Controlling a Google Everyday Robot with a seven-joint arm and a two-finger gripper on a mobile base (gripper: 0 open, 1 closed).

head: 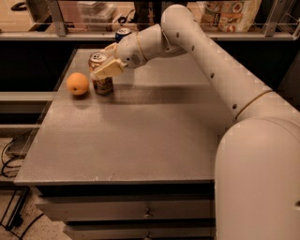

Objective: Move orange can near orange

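The orange can [101, 75], bronze-orange with a silver top, stands upright on the grey table [140, 136] at its far left. The orange [77, 84] lies just left of the can, a small gap between them. My gripper [105, 67] reaches in from the right and its pale fingers [108, 69] are opening around the can's upper part. The arm stretches across the back right of the table.
A blue can [123, 33] stands at the table's far edge behind the gripper. A shelf rail with packaged goods [229, 11] runs behind the table. Drawers [145, 213] sit under the front edge. Cables [11, 154] lie on the floor at left.
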